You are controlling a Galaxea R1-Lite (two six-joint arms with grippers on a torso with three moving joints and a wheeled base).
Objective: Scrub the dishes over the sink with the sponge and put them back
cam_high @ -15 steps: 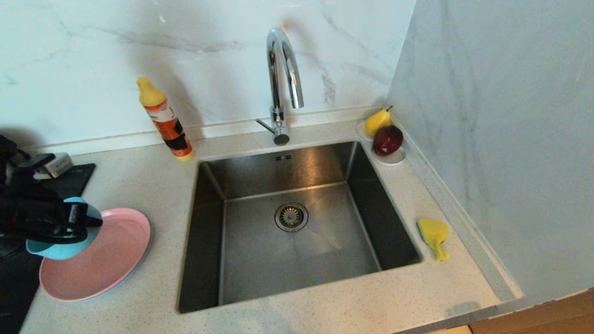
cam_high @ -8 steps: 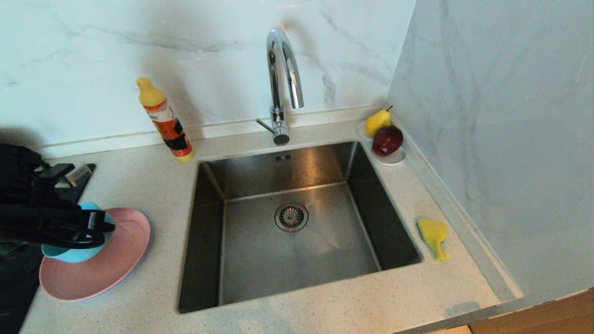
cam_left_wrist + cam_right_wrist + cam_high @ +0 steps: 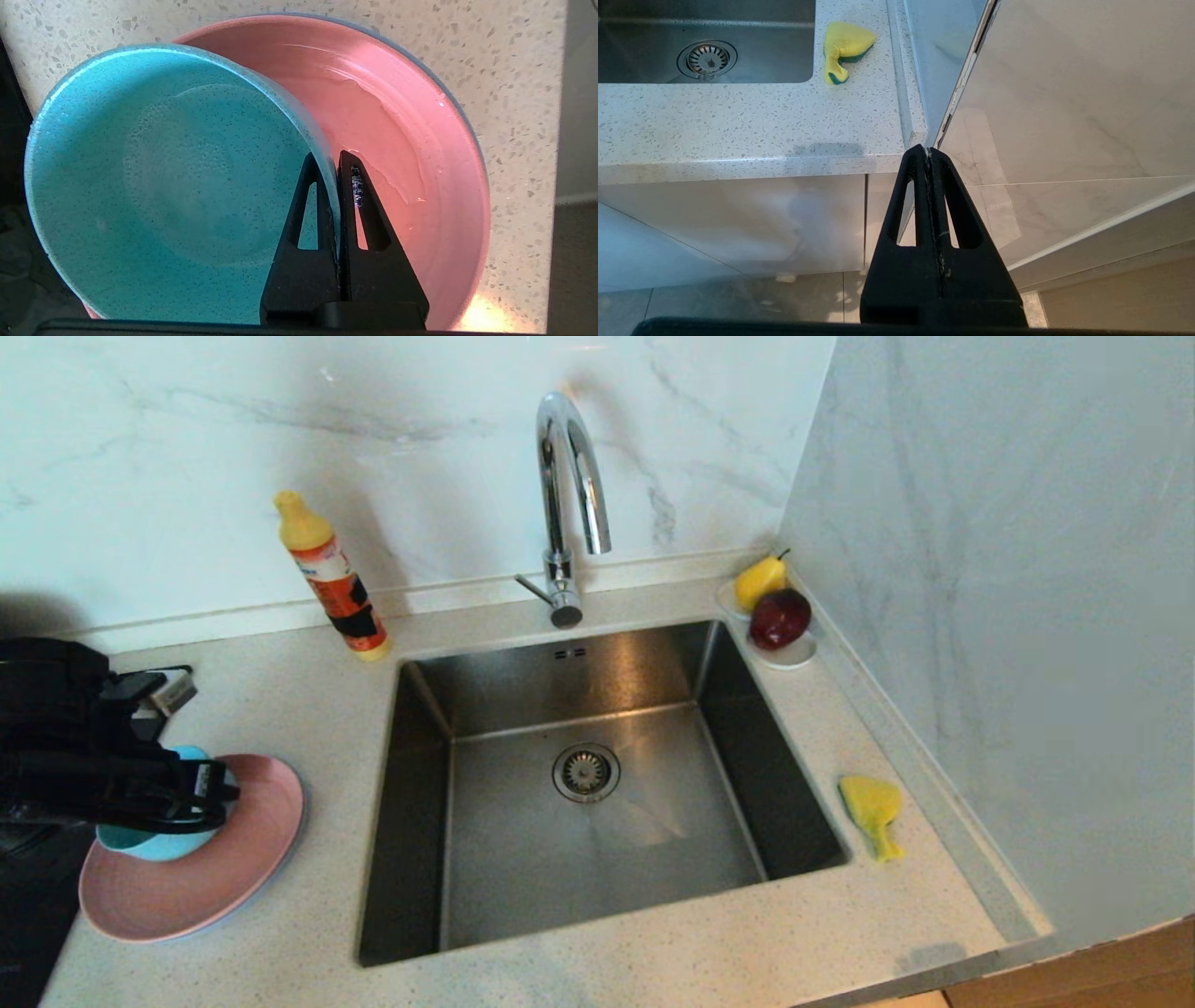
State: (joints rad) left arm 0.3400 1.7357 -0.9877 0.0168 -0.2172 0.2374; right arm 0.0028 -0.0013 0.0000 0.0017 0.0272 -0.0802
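The speckled pale table [image 3: 280,709] carries a stacked plate pair [image 3: 252,840] at lower left, an orange bottle [image 3: 336,583] at upper left, a white saucer [image 3: 794,656] at upper right, and a yellow sponge [image 3: 873,807] at right.

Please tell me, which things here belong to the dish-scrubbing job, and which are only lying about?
For the job: teal bowl gripped at its rim by the left gripper; pink plate; pale-blue plate rim beneath it; sponge; sink.

Lying about: detergent bottle; pear; red apple; white saucer.
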